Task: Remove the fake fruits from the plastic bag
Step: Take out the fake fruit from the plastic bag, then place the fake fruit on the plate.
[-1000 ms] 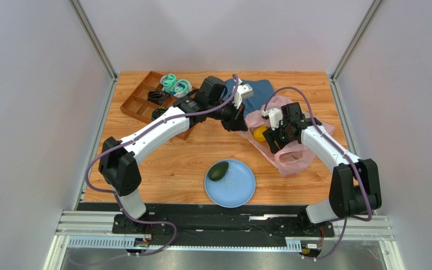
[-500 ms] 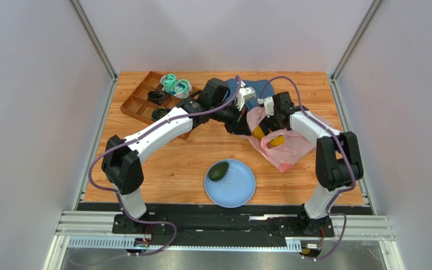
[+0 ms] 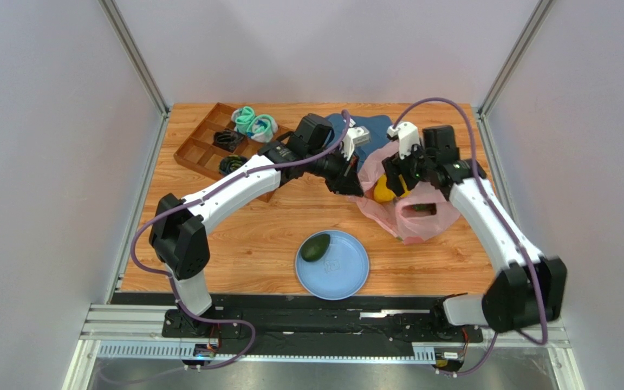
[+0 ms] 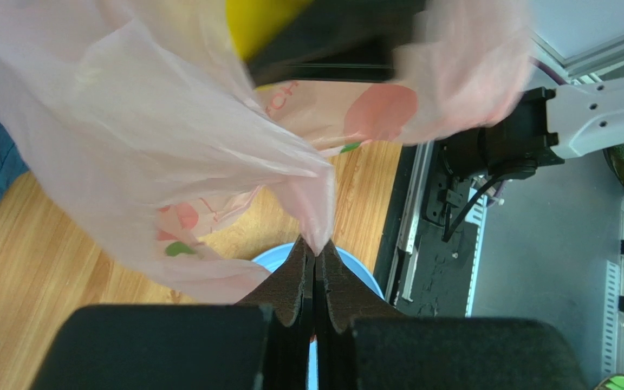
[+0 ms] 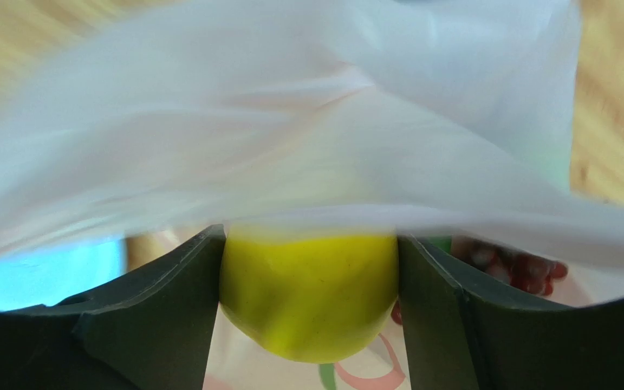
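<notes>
Left tool (image 4: pixel 315 253) clenched on plastic bag (image 4: pixel 169 146) edge — right tool (image 5: pixel 311 248) grasping yellow fruit (image 5: pixel 311 305), under bag film.

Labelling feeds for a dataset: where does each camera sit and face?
Top external: above, behind the bases, looking down at the table; both arms show.
Left wrist: looks along the left gripper, shut on the plastic bag.
Right wrist: looks through the right gripper, which clasps the yellow fruit.
Shared: bag and fruit in all; blue plate in top and left wrist.
</notes>
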You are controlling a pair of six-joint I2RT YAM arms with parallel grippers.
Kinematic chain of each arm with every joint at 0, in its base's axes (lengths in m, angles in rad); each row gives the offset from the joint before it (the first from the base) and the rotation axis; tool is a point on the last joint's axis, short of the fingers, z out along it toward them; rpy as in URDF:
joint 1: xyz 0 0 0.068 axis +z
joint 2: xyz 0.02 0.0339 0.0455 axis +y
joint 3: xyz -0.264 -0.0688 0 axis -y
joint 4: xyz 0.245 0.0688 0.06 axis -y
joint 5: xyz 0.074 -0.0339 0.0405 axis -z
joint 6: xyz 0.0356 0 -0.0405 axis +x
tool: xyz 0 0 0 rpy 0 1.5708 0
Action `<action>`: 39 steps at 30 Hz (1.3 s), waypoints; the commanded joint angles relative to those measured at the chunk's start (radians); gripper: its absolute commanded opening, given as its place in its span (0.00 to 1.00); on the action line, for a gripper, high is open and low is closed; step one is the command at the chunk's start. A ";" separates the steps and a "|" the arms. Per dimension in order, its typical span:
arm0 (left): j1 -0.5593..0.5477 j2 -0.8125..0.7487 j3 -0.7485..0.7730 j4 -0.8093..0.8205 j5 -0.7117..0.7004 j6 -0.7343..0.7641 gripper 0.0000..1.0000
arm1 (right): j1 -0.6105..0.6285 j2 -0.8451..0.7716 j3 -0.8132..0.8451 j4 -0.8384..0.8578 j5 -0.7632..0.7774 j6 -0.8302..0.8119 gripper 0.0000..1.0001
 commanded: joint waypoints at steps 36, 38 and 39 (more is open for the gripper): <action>0.416 -0.481 -0.269 -0.036 -0.139 0.065 0.77 | 0.383 0.263 -0.059 0.046 -0.355 -0.171 0.48; 0.416 -0.478 -0.269 -0.029 -0.131 0.059 0.77 | 0.386 0.269 -0.062 0.070 -0.356 -0.160 0.52; 0.416 -0.472 -0.269 -0.020 -0.125 0.053 0.77 | 0.397 0.283 -0.061 0.070 -0.353 -0.162 0.53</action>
